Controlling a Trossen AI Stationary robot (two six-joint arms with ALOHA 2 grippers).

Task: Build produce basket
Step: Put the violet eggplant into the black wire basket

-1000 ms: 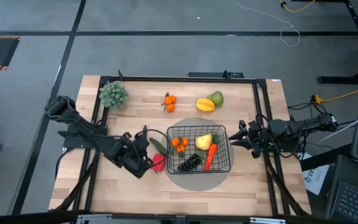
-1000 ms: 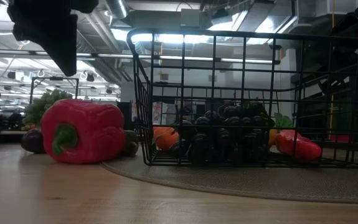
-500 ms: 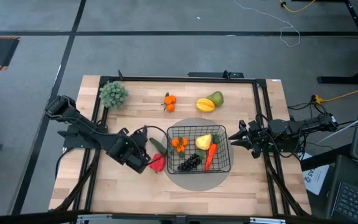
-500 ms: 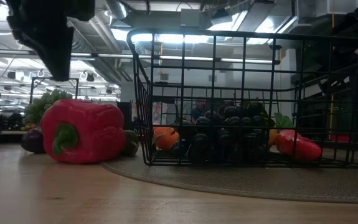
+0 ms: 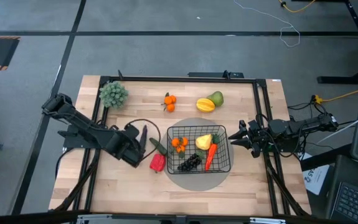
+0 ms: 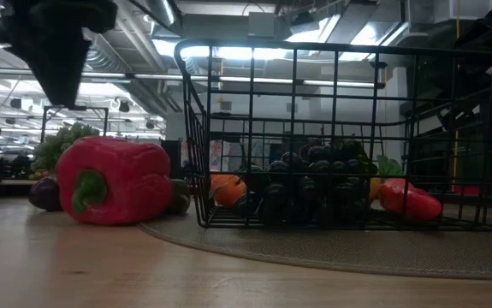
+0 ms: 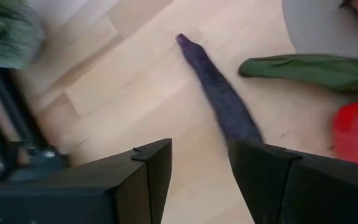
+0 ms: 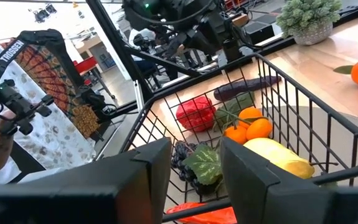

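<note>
I had the left gripper [image 5: 140,138] backed off to the left of the red pepper [image 5: 157,162]. A second earlier it had been up above the table near that pepper; now it sat farther left and slightly farther away, over the purple eggplant [image 5: 144,134]. In the left wrist view its fingers [image 7: 150,168] stood well apart with nothing between them, the eggplant [image 7: 219,99] lying on the wood just ahead.

The pepper had not moved (it lay on the table just outside the basket's [image 5: 198,149] left wall), and the green cucumber [image 5: 159,147] lay next to it. So I judged the pepper passed over for now and the eggplant lined up as the next pick.

Inside the basket were an orange cluster [image 5: 179,144], a yellow fruit [image 5: 203,142], the carrot [image 5: 210,155] and the grapes [image 5: 189,163]. The right gripper [image 5: 240,134] waited by the basket's right side, open and empty.
</note>
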